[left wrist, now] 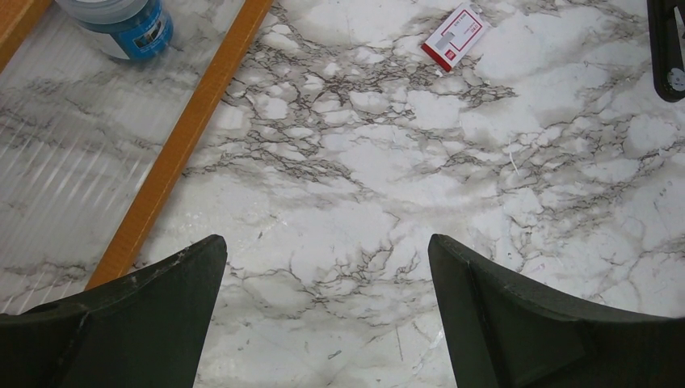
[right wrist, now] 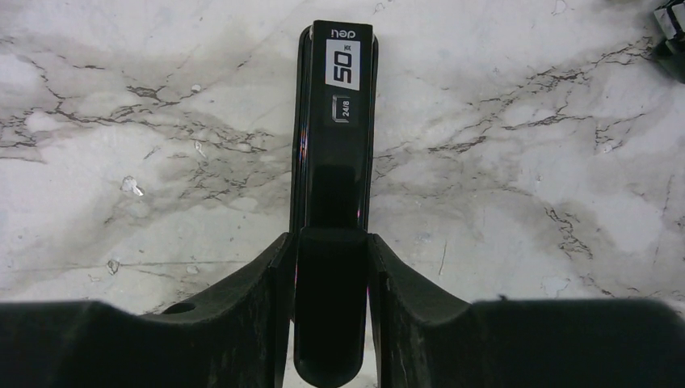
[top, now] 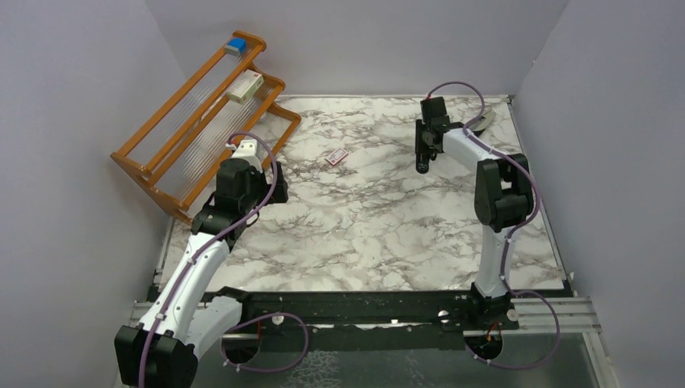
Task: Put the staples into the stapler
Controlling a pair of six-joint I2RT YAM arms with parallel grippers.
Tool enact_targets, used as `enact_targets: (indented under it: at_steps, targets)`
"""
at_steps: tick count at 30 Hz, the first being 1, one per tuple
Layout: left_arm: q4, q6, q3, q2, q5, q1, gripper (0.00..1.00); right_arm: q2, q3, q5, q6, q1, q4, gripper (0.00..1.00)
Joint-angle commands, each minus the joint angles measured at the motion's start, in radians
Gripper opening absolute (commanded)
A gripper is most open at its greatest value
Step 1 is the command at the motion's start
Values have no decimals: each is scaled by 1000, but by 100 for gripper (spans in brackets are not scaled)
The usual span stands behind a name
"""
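Right tool (right wrist: pixel 329 242) squeezes the black stapler (right wrist: pixel 333 121); left tool (left wrist: pixel 325 242) hangs wide open.

From above, the little red-and-white packet of staples (top: pixel 337 157) lies flat on the far part of the marble desk (top: pixel 363 234). The stapler is off to its right, well apart, and an orange rack (top: pixel 202 121) stands on the left. Looking from the left wrist, the two dark fingers (left wrist: pixel 161 307) are spread over the desk, with the packet ahead on the right and a blue jar (left wrist: pixel 121 24) on the rack. Looking from the right wrist, both fingers press the sides of the stapler's near end, and it points straight away.

1 stapler (right wrist: pixel 333 162), 1 staple packet (left wrist: pixel 456 35), 1 orange rack (left wrist: pixel 186 137).
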Motion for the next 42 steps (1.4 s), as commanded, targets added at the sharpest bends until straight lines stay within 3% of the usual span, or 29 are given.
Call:
enact_targets:
  at_steps: [1,5,11,15,19,25,35,42]
  targets:
    - [30,-4,-8,0,21,-6,99,36,30,22,-12,-5,-37,39]
    - [29,-3,-8,-1,10,-7,99,32,21,24,-13,-5,-32,35]
    - [25,-12,-11,-15,-52,-8,99,-9,-8,27,-8,-4,-16,13]
    - [3,-7,-9,-33,-77,-8,99,-106,-62,-8,-23,-4,18,10]
    - [7,-1,-13,-51,-61,-8,99,-217,-124,-106,-64,-4,46,1]
    - [6,16,9,-108,-67,-7,99,-383,-250,-243,-91,36,66,1]
    - [-7,62,77,-222,-102,-6,99,-579,-418,-352,-161,299,42,1]
    - [-72,129,126,-274,-94,-7,99,-548,-440,-343,-290,546,10,1]
